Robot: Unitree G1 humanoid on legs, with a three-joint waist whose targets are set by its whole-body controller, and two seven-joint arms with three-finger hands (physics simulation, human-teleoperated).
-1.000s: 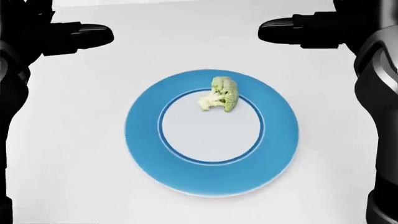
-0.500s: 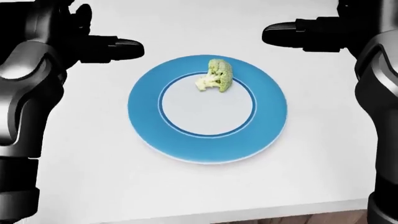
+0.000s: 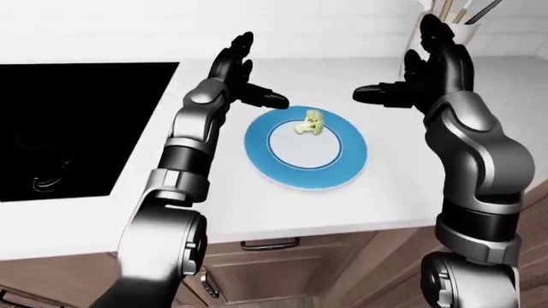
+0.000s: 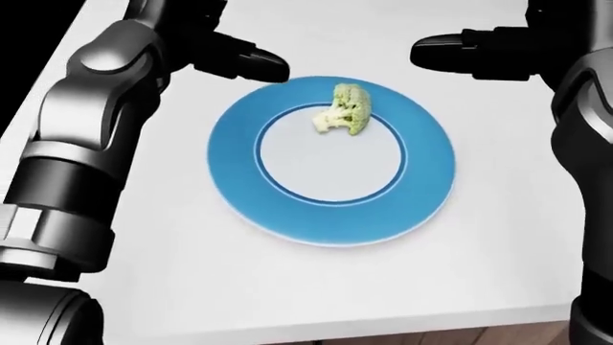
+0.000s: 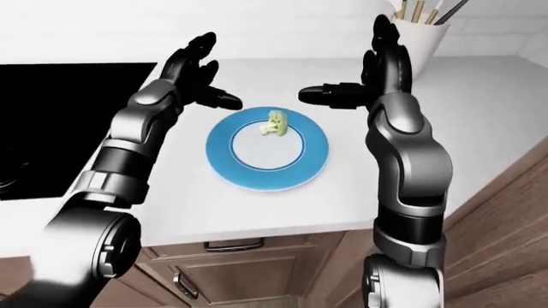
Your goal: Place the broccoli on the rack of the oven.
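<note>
Centrally in the head view, found the broccoli [image 4: 345,109] lying on the upper part of the blue plate [image 4: 422,201] on the white counter [image 4: 172,273]. Saw left hand [image 3: 242,76] at upper left and right hand [image 3: 419,74] at upper right, fingers spread apart, gripping nothing, flanking the plate's top edge. Noted black cooktop [image 3: 77,128] at left in the left-eye view.

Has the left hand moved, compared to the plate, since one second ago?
Yes. In the head view the left hand moved rightward toward the blue plate; its fingertip now reaches the rim, near the broccoli.
</note>
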